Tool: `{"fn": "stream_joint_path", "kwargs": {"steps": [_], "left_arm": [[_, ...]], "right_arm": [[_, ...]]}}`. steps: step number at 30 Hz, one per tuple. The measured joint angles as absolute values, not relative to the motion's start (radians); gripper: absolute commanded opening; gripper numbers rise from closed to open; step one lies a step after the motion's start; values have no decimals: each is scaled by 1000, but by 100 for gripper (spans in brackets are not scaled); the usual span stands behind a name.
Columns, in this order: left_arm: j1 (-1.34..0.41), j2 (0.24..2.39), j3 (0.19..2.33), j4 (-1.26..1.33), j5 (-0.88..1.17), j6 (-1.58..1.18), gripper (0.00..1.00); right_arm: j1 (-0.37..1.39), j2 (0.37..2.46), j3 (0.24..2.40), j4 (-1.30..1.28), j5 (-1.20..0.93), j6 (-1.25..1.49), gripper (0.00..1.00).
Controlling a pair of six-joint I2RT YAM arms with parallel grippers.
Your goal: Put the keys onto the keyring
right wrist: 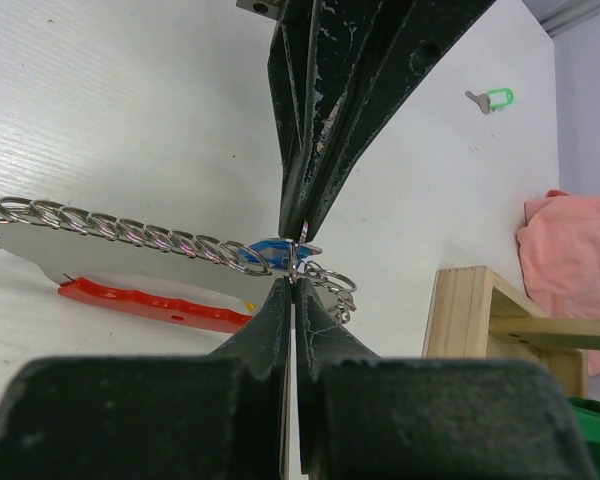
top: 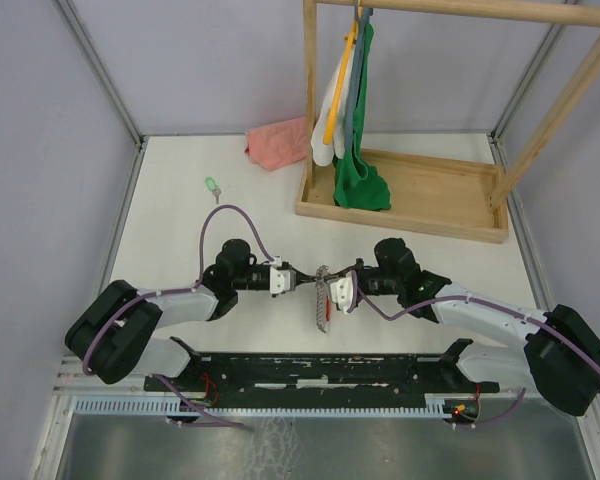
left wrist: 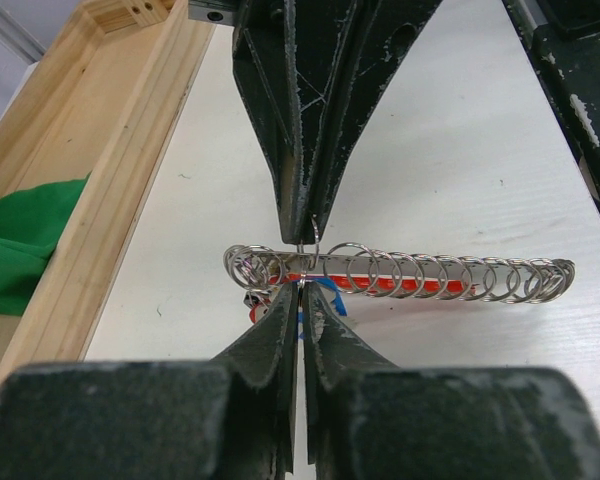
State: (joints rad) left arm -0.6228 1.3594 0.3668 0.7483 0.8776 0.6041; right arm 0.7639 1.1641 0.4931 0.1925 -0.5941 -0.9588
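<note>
Black fingertips of the left gripper (left wrist: 300,295) are pressed together, seemingly on the small silver key with the blue plastic head (left wrist: 326,288), right at the silvery linked-ring keyring with its red strap (left wrist: 420,275), mid-table. Opposite, the right gripper (right wrist: 295,285) is pinched tight on one of its rings. Whether that key is threaded on is unclear. The silver key with the light green head (top: 212,186) lies well apart, untouched, so most of the job remains.

Noted: you see only a sliver of the blue key (right wrist: 263,252) behind the keyring (right wrist: 130,236) links; the keyring's near end is cut off, right wrist view.
</note>
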Motion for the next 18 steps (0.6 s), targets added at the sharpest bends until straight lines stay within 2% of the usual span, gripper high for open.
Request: {"fn": "stream_joint_path", "kwargs": {"steps": [18], "left_arm": [[-627,1314,316,794,842,603,3]], "right_arm": [[764,1186,509,205,-583,-929,1]]}}
